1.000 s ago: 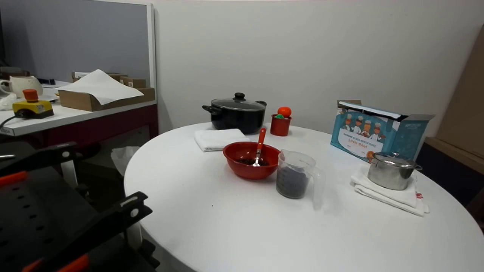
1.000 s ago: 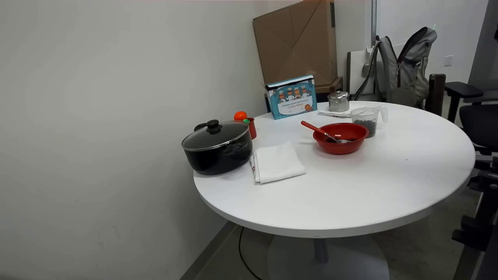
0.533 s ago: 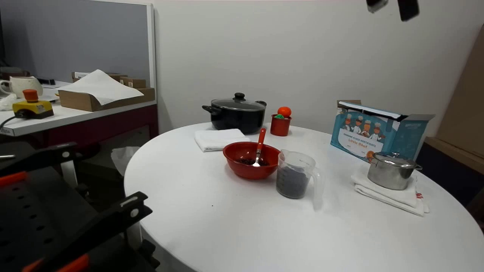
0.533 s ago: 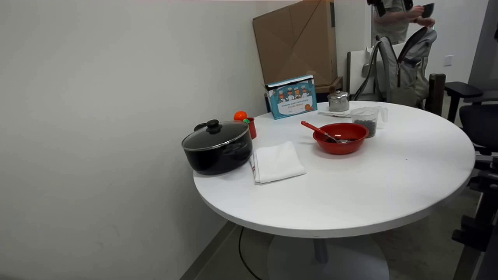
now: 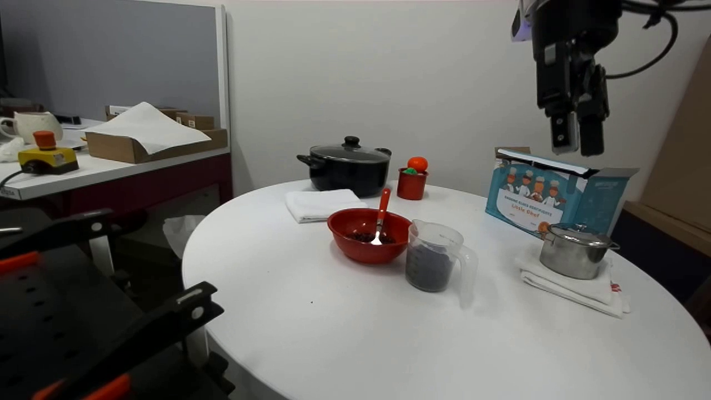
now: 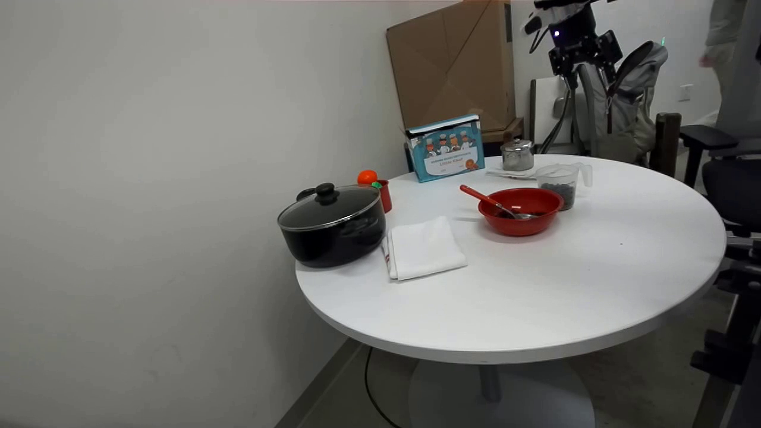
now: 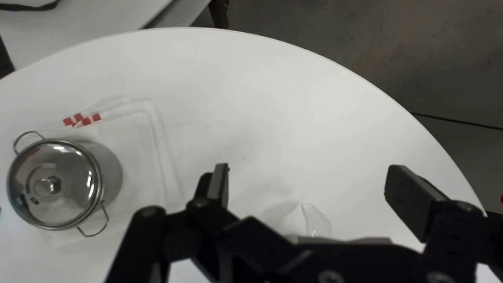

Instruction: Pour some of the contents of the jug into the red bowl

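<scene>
"Plastic is what we want first: the see-through jug, with dark grey stuff inside. Where is it?"

"Standing up on the table, at four o'clock from the red bowl in an exterior view. Its handle sticks out at four o'clock too. We can't tell if jug and bowl touch."

"And our gripper?"

"Up high, fingers wide apart, holding nothing. In the wrist view, the handle seems to be at six o'clock from the gap."

"So we think our job now is to reach it?"

"Yes. We should go down slowly with one finger on each side of the handle, and squeeze just enough. If we bump the jug, it may knock the bowl."

"Then we pour?"

"We should lift straight up first. In an exterior view the spout points to ten o'clock, at the bowl, so we should tip gently that way and pour only some."
</scene>
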Robot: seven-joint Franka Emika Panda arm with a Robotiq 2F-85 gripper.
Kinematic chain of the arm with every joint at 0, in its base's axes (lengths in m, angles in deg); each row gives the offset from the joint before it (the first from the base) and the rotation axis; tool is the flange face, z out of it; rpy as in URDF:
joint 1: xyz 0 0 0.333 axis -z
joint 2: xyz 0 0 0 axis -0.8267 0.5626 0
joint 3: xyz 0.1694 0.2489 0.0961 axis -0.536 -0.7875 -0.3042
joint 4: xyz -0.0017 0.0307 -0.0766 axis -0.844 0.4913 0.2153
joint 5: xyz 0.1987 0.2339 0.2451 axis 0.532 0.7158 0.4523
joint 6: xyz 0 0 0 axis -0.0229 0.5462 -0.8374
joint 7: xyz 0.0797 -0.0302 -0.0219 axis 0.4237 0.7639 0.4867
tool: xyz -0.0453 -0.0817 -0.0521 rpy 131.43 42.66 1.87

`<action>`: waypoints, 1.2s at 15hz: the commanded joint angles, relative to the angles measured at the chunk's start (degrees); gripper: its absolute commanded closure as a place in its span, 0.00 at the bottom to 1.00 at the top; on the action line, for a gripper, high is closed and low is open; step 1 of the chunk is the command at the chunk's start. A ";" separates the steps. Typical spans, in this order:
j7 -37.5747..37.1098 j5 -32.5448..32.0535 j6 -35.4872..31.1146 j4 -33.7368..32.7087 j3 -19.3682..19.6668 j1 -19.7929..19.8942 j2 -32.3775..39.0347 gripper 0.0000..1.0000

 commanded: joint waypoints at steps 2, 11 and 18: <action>-3.68 1.90 0.36 -2.89 -1.31 0.58 4.62 0.00; -8.48 0.42 -3.24 1.28 -2.82 0.06 7.68 0.00; -12.05 0.13 -8.36 4.25 -2.79 -0.43 11.81 0.00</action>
